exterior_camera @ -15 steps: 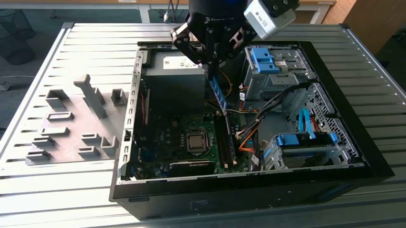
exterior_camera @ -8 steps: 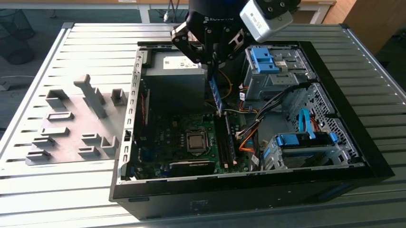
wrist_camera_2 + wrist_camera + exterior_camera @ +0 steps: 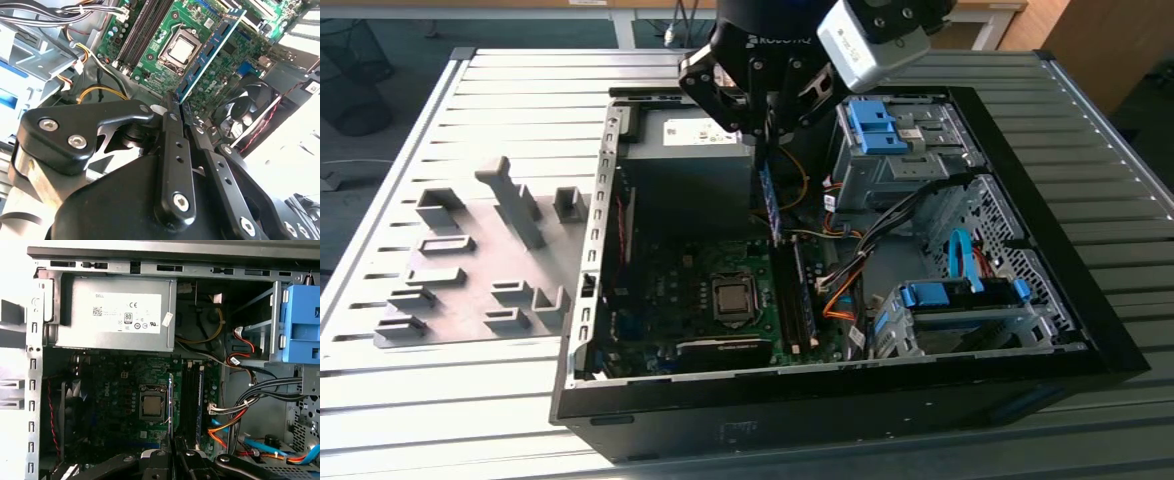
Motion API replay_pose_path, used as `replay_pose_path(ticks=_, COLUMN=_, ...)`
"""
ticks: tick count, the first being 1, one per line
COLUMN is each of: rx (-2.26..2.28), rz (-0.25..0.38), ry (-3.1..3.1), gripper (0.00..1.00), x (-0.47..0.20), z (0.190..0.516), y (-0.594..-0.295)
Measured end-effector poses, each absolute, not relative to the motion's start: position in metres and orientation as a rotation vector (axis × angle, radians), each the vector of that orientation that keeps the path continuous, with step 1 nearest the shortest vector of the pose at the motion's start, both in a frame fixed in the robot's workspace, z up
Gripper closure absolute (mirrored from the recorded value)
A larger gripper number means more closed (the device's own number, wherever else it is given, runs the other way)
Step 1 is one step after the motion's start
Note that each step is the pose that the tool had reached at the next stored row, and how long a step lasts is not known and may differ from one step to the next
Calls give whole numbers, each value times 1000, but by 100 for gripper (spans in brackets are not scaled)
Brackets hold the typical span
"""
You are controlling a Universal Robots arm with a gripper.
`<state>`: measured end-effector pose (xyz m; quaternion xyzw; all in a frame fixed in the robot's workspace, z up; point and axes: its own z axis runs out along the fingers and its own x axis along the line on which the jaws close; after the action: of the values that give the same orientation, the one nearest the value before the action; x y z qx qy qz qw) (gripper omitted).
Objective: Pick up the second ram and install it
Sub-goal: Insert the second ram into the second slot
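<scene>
The second ram (image 3: 771,205), a thin blue strip with black chips, hangs on edge from my gripper (image 3: 766,132), which is shut on its upper end. It sits inside the open computer case (image 3: 594,300), above the motherboard (image 3: 680,290) and just beside the long black memory slots (image 3: 795,300). In the second wrist view the ram (image 3: 210,50) reaches from my gripper (image 3: 176,104) out just past the side of the CPU socket (image 3: 178,50). The first wrist view shows the ram (image 3: 171,405) edge-on, next to the slots (image 3: 191,400); another stick (image 3: 200,405) stands in a slot.
A grey power supply (image 3: 115,315) fills the case's far end. Blue drive cages (image 3: 874,125) (image 3: 961,295) and orange and black cables (image 3: 841,290) crowd the exterior view's right. A fan (image 3: 250,107) sits by the board. Grey holder blocks (image 3: 467,260) stand on the slatted table.
</scene>
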<state>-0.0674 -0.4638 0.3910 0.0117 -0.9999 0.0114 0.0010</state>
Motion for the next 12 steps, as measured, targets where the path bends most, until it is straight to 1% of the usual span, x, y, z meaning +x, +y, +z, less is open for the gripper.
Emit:
replay_pose_path(ticks=3, rx=30, rz=33, ry=-3139, gripper=86, x=-67, z=391, y=-464)
replay_pose_path(ticks=7, rx=30, rz=-36, ry=-3139, gripper=86, x=-67, z=390, y=-465)
replay_pose_path(ticks=12, rx=19, rz=-28, ry=-3140, gripper=86, x=-67, z=388, y=-465)
